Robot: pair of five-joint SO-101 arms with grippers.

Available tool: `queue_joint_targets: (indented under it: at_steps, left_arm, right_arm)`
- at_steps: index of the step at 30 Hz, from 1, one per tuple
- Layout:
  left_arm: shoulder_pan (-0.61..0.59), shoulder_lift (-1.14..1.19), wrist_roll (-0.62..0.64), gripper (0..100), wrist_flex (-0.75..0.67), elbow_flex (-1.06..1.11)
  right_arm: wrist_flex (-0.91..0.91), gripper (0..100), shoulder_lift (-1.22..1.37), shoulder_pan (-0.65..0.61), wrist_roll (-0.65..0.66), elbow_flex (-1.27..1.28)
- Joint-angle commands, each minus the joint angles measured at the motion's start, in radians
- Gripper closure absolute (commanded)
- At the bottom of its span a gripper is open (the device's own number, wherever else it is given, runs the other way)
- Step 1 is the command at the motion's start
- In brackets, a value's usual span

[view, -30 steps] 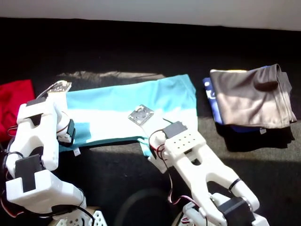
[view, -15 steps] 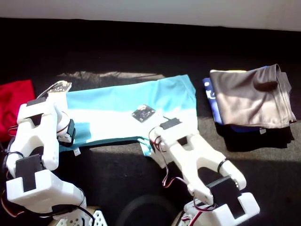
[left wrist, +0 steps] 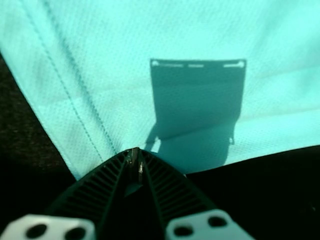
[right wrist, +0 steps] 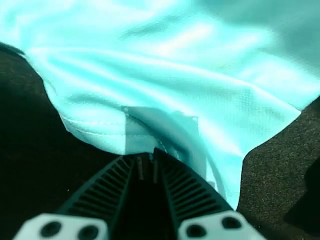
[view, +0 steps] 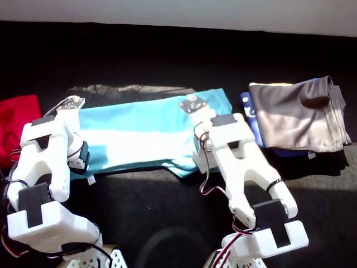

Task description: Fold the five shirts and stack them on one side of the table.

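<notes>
Both grippers [left wrist: 135, 159] [right wrist: 147, 161] tight on teal shirt [view: 142, 127]

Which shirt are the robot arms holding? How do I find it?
Look at the black table, right in the middle. The turquoise shirt lies spread out there, between a red shirt and a folded grey shirt. It is the only light blue-green one on the table.

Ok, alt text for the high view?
A teal shirt lies spread across a black table, the left arm and right arm over its near edge, one at each end. Folded shirts, grey on top, are stacked at the right; a red shirt lies at the left.
</notes>
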Motion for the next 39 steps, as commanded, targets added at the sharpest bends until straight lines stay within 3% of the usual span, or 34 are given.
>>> queue_joint_targets:
  at_steps: [1,7,23,29,34,39]
  left_arm:
    - [-0.028,0.008,-0.006,99,-0.026,-0.015]
    - [-0.028,0.008,-0.006,99,-0.026,-0.015]
    - [-0.028,0.008,-0.006,99,-0.026,-0.015]
    - [-0.028,0.008,-0.006,99,-0.026,-0.015]
    - [-0.028,0.008,-0.006,99,-0.026,-0.015]
    - [-0.028,0.007,-0.006,99,-0.025,-0.018]
  right_arm:
    - [0.062,99.2,0.005,0.013,0.002,-0.199]
    - [0.064,99.1,0.041,0.013,0.041,-0.406]
    - [0.081,98.9,0.57,0.03,0.052,-0.885]
    - [0.202,96.6,0.578,0.068,-0.176,-1.067]
    - [0.291,84.7,0.576,0.073,-0.226,-1.139]
    - [0.397,89.5,0.573,0.067,-0.226,-1.176]
